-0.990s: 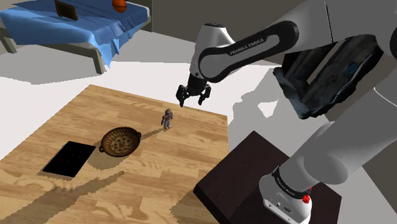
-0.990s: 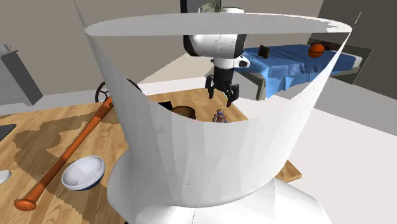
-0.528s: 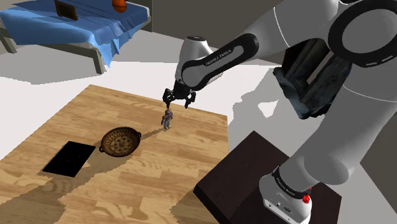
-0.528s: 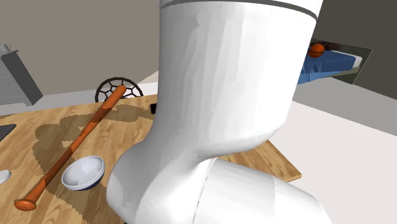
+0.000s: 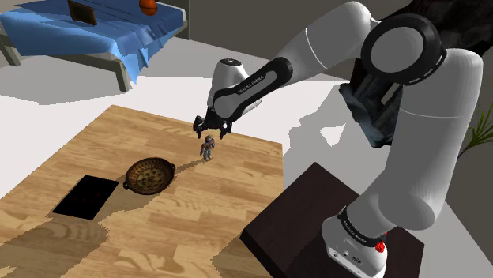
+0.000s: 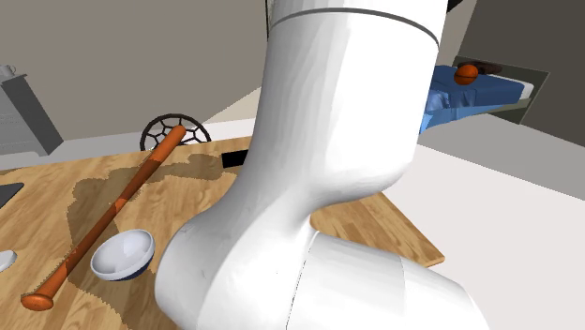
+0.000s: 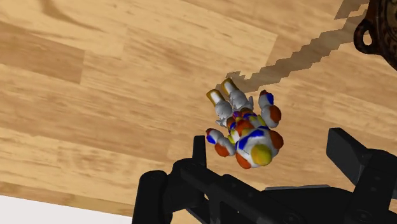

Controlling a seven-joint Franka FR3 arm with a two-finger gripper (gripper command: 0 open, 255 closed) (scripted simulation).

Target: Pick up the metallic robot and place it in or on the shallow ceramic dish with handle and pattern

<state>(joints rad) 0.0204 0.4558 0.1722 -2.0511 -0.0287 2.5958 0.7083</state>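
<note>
In the shoulder view the wooden table point(image 5: 237, 189) ran from the lower left to the middle of the frame, its far edge just behind the gripper point(image 5: 210, 129) and its right corner by the dark stand point(image 5: 316, 213). The gripper hung just above the toy robot point(image 5: 208, 148), which stood upright near that far edge. To the robot's lower left, apart from it with bare wood between, lay the brown patterned dish point(image 5: 148, 175), and farther lower left a flat black panel point(image 5: 87, 197). A blue bed point(image 5: 87, 31) with an orange ball point(image 5: 147, 5) stood at the upper left, off the table. In the second exterior view a broad white arm link point(image 6: 328, 169) stood across the middle and hid the table's centre. At the left a long bat point(image 6: 112, 211) lay slantwise on the wood, a white bowl point(image 6: 122, 255) just beside its lower end and a black spoked ring point(image 6: 173, 131) by its upper end at the table's edge. In the wrist view the black fingers point(image 7: 199, 153) stood spread and released, the many-coloured robot between them and nearer one finger, unclasped. The dish's dark rim and handle showed beyond the robot's feet.
</note>
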